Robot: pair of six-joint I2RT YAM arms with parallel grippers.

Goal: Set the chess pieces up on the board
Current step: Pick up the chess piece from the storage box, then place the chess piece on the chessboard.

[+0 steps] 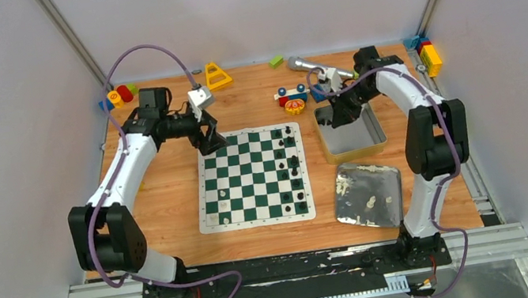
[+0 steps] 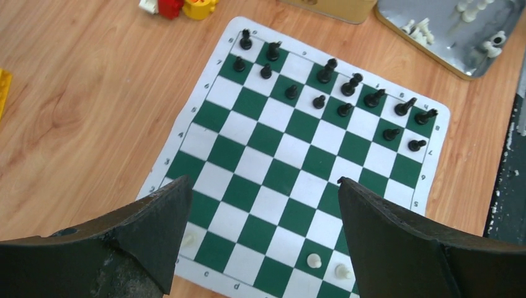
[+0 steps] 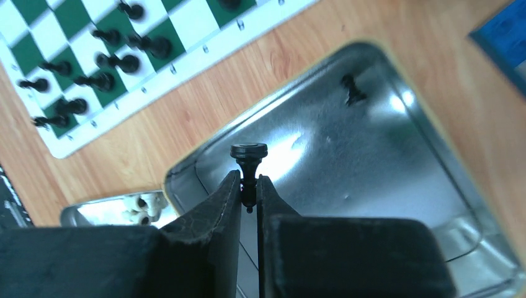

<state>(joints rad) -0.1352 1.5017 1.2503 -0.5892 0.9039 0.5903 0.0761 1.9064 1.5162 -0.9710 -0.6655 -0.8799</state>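
The green-and-white board (image 1: pixel 251 177) lies mid-table. Several black pieces (image 1: pixel 293 162) stand in two rows along its right side; they also show in the left wrist view (image 2: pixel 319 101). Three cream-white pieces (image 2: pixel 315 261) stand near its left edge. My left gripper (image 1: pixel 209 138) hangs open and empty over the board's far left corner (image 2: pixel 260 192). My right gripper (image 3: pixel 248 180) is shut on a black piece (image 3: pixel 249 162) above the open metal tin (image 1: pixel 353 139). One more black piece (image 3: pixel 352 90) lies in that tin. Several white pieces (image 1: pixel 369 201) lie in the flat tin lid (image 1: pixel 392 209).
Colourful toy blocks (image 1: pixel 291 97) sit behind the board, more at the far left (image 1: pixel 118 96) and far right (image 1: pixel 428 55) corners. A yellow triangle block (image 1: pixel 216 76) and a silver microphone (image 1: pixel 308 67) lie at the back.
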